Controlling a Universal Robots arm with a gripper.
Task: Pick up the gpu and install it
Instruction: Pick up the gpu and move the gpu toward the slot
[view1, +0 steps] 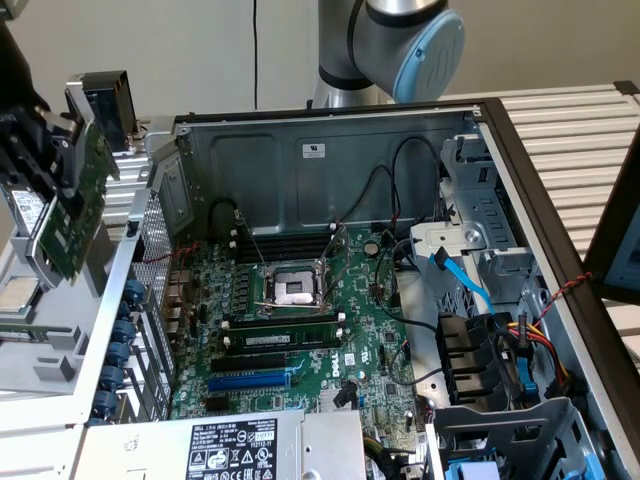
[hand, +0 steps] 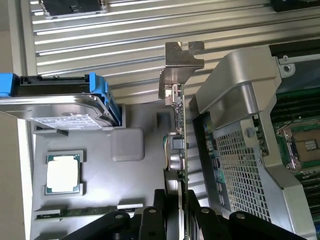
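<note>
The gpu (view1: 78, 215) hangs in the air at the exterior view's left, just outside the open computer case (view1: 330, 150). It is a green card tilted on edge. My gripper (view1: 50, 160) is shut on it from the outer side. In the wrist view the gpu (hand: 179, 145) appears edge-on, its silver end bracket (hand: 181, 62) pointing away from my fingers (hand: 159, 202), which clamp the card's near end. The case's perforated rear wall (hand: 240, 150) stands right beside the card. The large motherboard (view1: 300, 330) lies flat inside the case, with a blue slot (view1: 250, 380) toward its near edge.
Under the card, a grey tray (hand: 127, 145) carries a processor chip (hand: 62, 172), a thin memory stick (hand: 75, 212) and a hard drive in blue rails (hand: 60, 100). Cables and drive bays (view1: 490, 350) crowd the case's right side. A power supply (view1: 230, 445) sits at the near edge.
</note>
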